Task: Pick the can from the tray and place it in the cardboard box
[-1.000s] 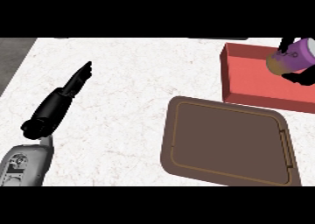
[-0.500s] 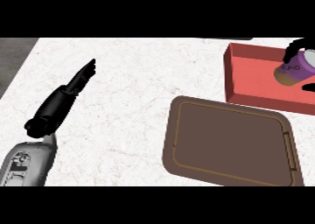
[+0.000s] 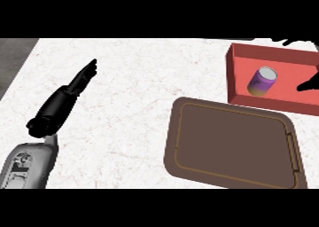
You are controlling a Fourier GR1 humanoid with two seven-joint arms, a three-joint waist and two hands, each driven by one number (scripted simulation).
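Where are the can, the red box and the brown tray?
can [image 3: 262,81], head view, purple side.
red box [image 3: 272,104], head view, near wall.
brown tray [image 3: 234,144], head view, bare middle.

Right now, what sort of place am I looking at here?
Probably a kitchen counter: a white speckled stone-like counter top carries a brown tray and a red box with a purple can lying inside it.

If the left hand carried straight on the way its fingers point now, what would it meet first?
Probably nothing: the left hand points up and slightly right across bare white counter, and that line reaches the counter's far edge well left of the red box, as far as the head view shows.
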